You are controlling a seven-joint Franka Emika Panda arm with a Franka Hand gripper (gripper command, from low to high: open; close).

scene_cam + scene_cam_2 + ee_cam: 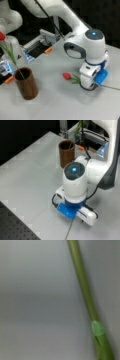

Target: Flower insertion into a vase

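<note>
The end effector [87, 86] sits low over a red flower [67, 75] lying on the tabletop [57, 105], its fingers hidden, so their state is unclear. The vase [26, 83] stands apart, already holding one flower [2, 36].

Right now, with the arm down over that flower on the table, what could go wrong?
The tool sits low over the thin green stem of the red flower lying flat on the table; it might pinch the stem badly or miss it. The brown vase already holds one flower leaning to a front view's left, so the narrow opening may be partly blocked, and a bump could tip the vase.
</note>
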